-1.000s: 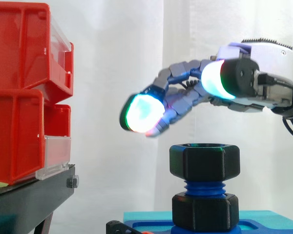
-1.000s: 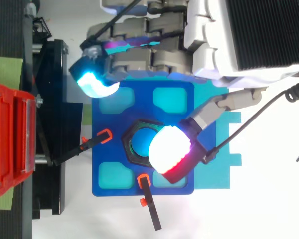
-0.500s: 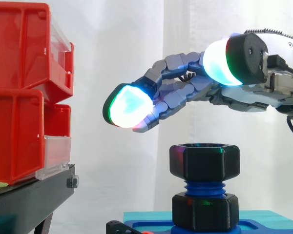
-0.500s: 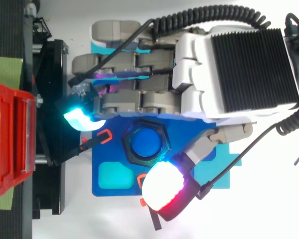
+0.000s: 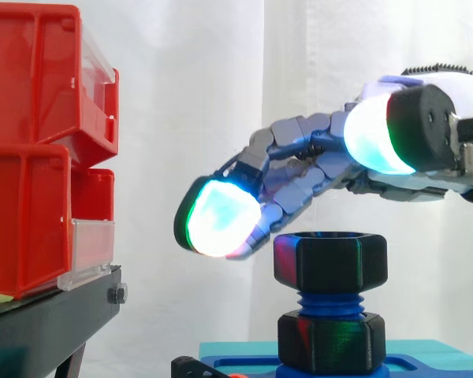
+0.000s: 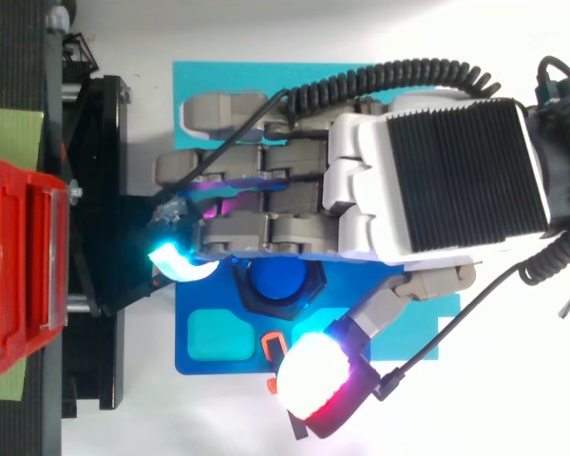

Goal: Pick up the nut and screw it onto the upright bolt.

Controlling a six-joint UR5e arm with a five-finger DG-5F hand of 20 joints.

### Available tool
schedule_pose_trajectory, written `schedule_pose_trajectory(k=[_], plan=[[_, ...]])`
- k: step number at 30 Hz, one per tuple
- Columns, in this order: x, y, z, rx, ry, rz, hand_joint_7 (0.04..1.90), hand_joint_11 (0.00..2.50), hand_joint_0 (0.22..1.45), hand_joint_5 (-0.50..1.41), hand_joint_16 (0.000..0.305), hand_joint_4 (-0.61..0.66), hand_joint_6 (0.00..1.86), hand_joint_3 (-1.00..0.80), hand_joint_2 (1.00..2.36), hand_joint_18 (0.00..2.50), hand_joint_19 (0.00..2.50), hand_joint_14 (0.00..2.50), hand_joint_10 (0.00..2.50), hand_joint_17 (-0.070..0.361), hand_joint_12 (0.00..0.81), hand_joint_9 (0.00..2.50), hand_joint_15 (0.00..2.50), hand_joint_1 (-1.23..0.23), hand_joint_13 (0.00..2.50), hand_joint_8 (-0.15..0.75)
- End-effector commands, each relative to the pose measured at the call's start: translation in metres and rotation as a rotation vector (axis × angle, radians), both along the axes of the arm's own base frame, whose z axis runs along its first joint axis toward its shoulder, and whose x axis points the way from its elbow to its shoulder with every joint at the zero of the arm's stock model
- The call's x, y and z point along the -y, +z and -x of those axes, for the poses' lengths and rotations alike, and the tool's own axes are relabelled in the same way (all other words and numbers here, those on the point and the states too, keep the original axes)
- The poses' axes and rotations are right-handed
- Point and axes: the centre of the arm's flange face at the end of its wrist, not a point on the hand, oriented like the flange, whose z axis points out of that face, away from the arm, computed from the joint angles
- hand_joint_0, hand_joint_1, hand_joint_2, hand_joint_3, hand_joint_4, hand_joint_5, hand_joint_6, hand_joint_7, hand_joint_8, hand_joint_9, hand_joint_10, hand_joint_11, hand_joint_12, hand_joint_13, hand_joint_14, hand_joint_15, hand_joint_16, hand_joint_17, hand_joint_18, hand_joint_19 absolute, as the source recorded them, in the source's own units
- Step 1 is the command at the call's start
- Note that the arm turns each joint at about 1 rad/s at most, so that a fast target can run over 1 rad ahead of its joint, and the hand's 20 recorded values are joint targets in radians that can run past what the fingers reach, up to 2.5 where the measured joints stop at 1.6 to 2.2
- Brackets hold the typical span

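The black hexagonal plastic nut [image 5: 329, 264] sat at the top of the blue threaded plastic bolt [image 5: 329, 302], with a few turns of thread bare between it and the black hexagonal collar [image 5: 329, 342] at the foot. The collar stood on the dark blue slotted base plate [image 6: 201, 359], which kept the bolt upright so the nut could be worked from above. The robot's grey jointed hand [image 6: 437, 180] hung over it, palm down, its fingers [image 5: 299, 177] loosely stretched and spread, with nothing in its hold. They sloped down past one side of the nut while the glowing thumb pad [image 6: 313, 382] stood off to the other, so the nut lay roughly between them, which looked like a setting-up for a grasp or a twist. From the side I could not be sure whether the lowest finger brushed the nut's rim. Half a second before, the hand had been higher and the nut lay clear from above; now it had dropped and slid across, covering part of the nut. The stacked red plastic bins [image 5: 39, 150] on the black stand [image 5: 55, 323] were well apart
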Motion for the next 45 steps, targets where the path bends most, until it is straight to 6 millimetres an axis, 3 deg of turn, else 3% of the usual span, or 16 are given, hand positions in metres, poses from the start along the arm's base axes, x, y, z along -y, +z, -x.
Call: schedule_pose_trajectory(k=[1, 34, 45], plan=[[-0.001, -0.004, 0.003, -0.036, 0.01, 0.006, 0.94, 0.0, 0.48, -0.11, 0.031, 0.26, 0.5, -0.5, 1.0, 0.01, 0.0, 0.0, 0.0, 0.07, 0.277, 0.58, 0.0, -0.12, 0.31, 0.251], [0.011, -0.004, 0.006, -0.034, 0.044, 0.017, 1.43, 0.0, 0.5, -0.09, 0.023, 0.21, 0.5, -0.5, 1.0, 0.19, 0.0, 0.0, 0.0, 0.053, 0.254, 0.72, 0.0, -0.3, 0.5, 0.279], [0.019, -0.003, 0.006, -0.022, 0.043, 0.029, 1.37, 0.0, 0.5, -0.09, 0.022, 0.19, 0.56, -0.5, 1.0, 0.22, 0.0, 0.0, 0.0, 0.05, 0.249, 0.78, 0.0, -0.31, 0.54, 0.287]])
